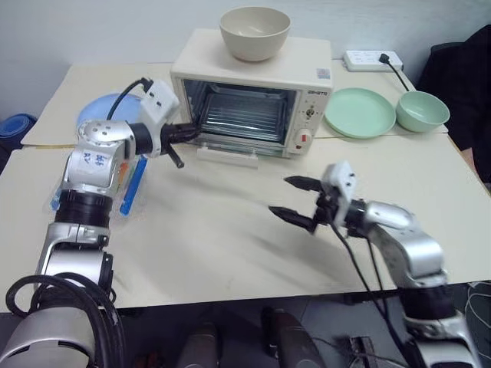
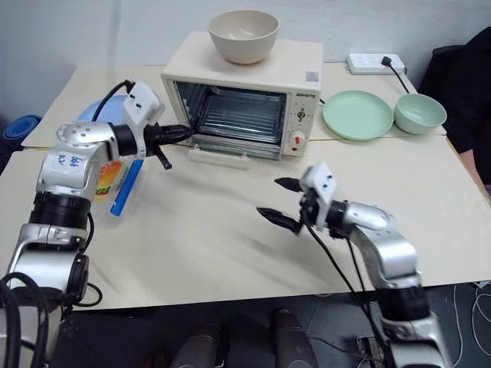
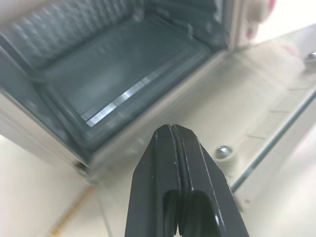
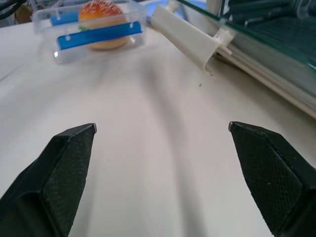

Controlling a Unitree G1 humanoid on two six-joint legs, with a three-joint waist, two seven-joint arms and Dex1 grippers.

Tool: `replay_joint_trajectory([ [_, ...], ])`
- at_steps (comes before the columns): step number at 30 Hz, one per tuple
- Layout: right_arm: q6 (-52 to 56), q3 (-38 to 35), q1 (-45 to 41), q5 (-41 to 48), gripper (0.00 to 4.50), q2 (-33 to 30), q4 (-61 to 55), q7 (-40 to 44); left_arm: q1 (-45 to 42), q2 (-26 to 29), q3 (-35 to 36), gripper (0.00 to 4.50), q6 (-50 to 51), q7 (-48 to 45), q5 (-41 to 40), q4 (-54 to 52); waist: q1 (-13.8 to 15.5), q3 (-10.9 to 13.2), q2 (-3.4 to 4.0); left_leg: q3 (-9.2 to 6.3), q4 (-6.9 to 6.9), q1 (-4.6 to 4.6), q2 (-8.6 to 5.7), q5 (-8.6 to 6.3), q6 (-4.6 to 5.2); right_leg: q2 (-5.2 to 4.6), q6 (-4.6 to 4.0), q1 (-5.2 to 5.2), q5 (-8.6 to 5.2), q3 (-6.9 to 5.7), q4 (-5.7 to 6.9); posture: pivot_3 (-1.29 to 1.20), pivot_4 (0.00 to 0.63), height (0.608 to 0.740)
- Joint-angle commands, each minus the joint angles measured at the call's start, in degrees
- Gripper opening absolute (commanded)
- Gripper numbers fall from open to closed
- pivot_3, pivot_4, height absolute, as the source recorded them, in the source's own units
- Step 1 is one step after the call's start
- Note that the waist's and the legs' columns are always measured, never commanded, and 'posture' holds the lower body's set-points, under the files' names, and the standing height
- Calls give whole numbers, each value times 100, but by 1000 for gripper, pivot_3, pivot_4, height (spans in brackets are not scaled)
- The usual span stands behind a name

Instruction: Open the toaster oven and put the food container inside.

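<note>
With the toaster oven (image 1: 249,96) door down, the left hand (image 1: 178,138) pinched shut on nothing beside it could knock the glass, while the wide-open empty right hand (image 1: 295,201) sits well apart from the food container (image 4: 94,30) on the desk (image 1: 222,245).

Student: How is the left arm posed?

Instructor: It reaches forward toward one o'clock, wrist roughly level. The left gripper (image 1: 186,133) has its two black fingers (image 3: 183,168) pressed flat together, nothing between them.

Student: And the right arm?

Instructor: Bent at the elbow, forearm aimed toward ten o'clock. The right gripper (image 1: 295,201) stands spread wide, its textured fingertips (image 4: 74,148) well apart and holding nothing.
</note>
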Motion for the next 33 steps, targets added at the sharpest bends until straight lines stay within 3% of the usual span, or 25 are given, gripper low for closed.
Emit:
replay_joint_trajectory([
  [1, 352, -426, 64, 589, 4500, -193, -678, -99, 323, 149, 34, 20, 518, -4, -73, -827, -2, 1, -1, 3, 5, 9, 0, 0, 0, 2, 0, 2, 0, 4, -2, 0, 150, 740],
  [8, 581, -496, -146, 898, 4500, -118, -758, -521, 742, -43, -131, 20, 1095, 415, 164, -1076, 21, 1, -2, -21, 5, 62, 4, 3, 2, 52, -4, 71, 2, 4, -16, 0, 150, 740],
  [15, 604, -385, -499, 1047, 4500, -130, -647, -541, 1031, -247, -410, 20, 1334, 648, 290, -1318, 18, 1, -1, -32, 5, 40, 4, 0, 6, 40, 2, 70, 5, 2, -22, 0, 150, 740],
  [20, 617, -322, -788, 1108, 4500, -176, -483, -435, 1297, -261, 96, 20, 1961, 920, -21, -2134, 30, 1, -1, -34, 6, 41, 0, -1, 8, -4, 3, 72, 5, -3, -41, 0, 150, 740],
  [23, 595, -246, -985, 1119, 4500, -243, -362, -257, 1541, -252, 909, 576, 2819, 1184, -465, -2957, 14, 1, -1, -34, 6, 38, 1, -1, 8, -5, 3, 70, 5, -2, -38, 0, 150, 740],
  [28, 698, -170, -1317, 1226, 4500, -322, -62, 128, 2274, -465, 2475, 2073, 4611, 1640, -1161, -4712, 6, 1, -1, -33, 3, 43, 6, -4, 11, -2, 2, 70, 5, -2, -33, 0, 150, 740],
  [33, 823, -6, -1634, 1312, 4500, -318, 348, 481, 2650, -1459, 4109, 3542, 6380, 2083, -1329, -6333, 30, 0, -5, -38, 14, 41, -1, -4, 10, -7, 3, 76, 5, -10, -43, 0, 150, 740],
])
